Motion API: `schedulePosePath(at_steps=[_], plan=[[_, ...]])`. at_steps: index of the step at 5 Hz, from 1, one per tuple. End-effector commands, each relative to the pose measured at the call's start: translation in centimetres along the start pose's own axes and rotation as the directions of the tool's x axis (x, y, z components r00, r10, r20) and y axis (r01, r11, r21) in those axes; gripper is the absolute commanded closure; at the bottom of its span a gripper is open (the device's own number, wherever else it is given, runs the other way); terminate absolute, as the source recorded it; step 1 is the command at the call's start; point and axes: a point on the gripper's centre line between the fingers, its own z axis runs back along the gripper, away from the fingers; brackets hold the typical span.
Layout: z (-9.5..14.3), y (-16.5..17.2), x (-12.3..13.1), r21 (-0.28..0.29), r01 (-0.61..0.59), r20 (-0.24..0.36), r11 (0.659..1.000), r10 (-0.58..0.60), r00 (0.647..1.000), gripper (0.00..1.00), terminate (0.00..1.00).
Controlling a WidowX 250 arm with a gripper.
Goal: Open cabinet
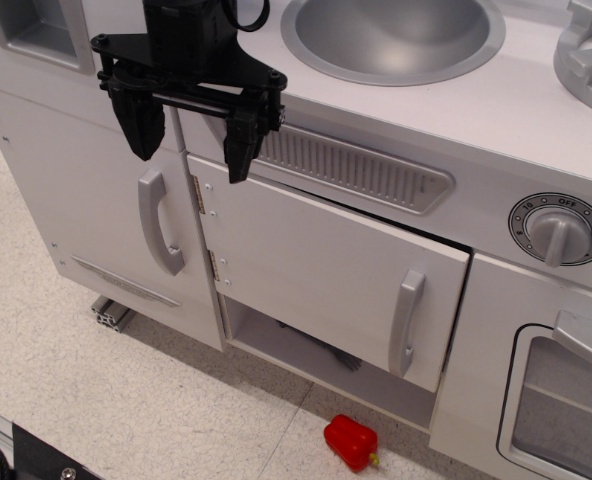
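The cabinet door (316, 265) is a wide flat white panel with a small vertical grey handle (406, 322) at its right side and two metal hinges (199, 195) on its left. It stands slightly ajar, with a dark gap along its top and right edges and the white shelf (296, 345) showing below it. My black gripper (191, 135) hangs open and empty above the door's upper left corner, near the hinges, one finger (141, 120) left and one finger (241, 145) right.
A taller narrow white door with a grey handle (159, 222) is left of the cabinet. A sink bowl (391, 35) sits on top, a grey vent (351, 165) and a dial (556, 230) on the front, an oven door (566, 400) at the right. A red pepper (351, 442) lies on the floor.
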Motion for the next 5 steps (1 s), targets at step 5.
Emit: schedulePosePath(at_steps=[5], plan=[[-8.7,-12.2,-0.3,-0.196,0.236,0.136,0.952,-0.212,0.968,0.00,0.00]])
